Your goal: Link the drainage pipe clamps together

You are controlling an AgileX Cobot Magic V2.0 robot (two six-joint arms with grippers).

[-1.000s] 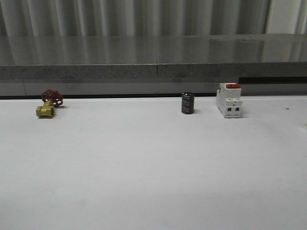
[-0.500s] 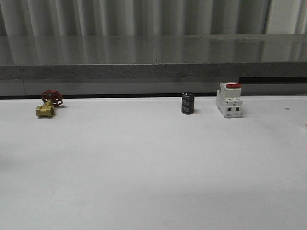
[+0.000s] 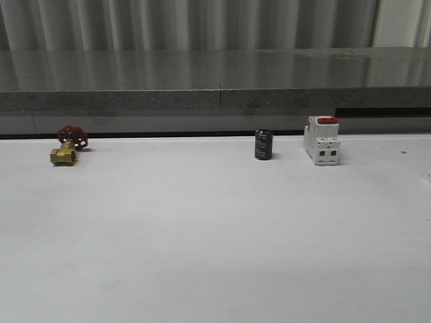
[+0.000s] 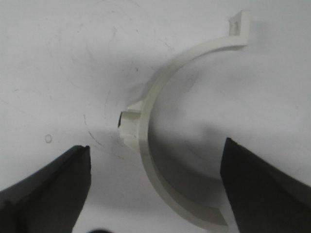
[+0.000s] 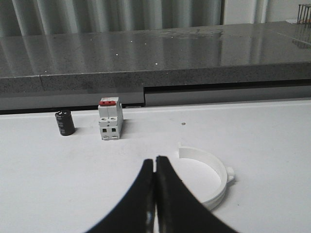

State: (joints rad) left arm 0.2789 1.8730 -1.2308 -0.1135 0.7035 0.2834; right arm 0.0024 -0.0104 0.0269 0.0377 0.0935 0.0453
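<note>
Clamp half A (image 4: pixel 160 131), left wrist view: white half-ring flat on the table (image 4: pixel 58 58), arc open toward 3 o'clock, boss at mid-arc pointing to 9 o'clock, flanged tab at the far end near 1 o'clock. Lying between the fingers of the left gripper (image 4: pixel 155 189), untouched by either. Fingers spread wide, one dark fingertip (image 4: pixel 53 184) at 8 o'clock, the other at 4 o'clock; spacing judged as set to straddle the arc for a pick.

Clamp half B (image 5: pixel 209 179), right wrist view: white half-ring flat on the table, at 3 o'clock from the right gripper (image 5: pixel 155 167), just beside it and apart. Small boss on its outer wall. Fingers pressed together, nothing between them; judged parked until the first half is lifted.

Halves seen in separate views; distance between them impossible to tell. Joining not yet begun, by this evidence.

Bystanders, front view, along the far edge at 12 o'clock: brass valve with red handwheel (image 3: pixel 67 147) at 10 o'clock; black cylinder (image 3: pixel 263 145); white switch with red top (image 3: pixel 321 140) just beyond it toward 1 o'clock. Well apart from the working area, judged no obstacle.
</note>
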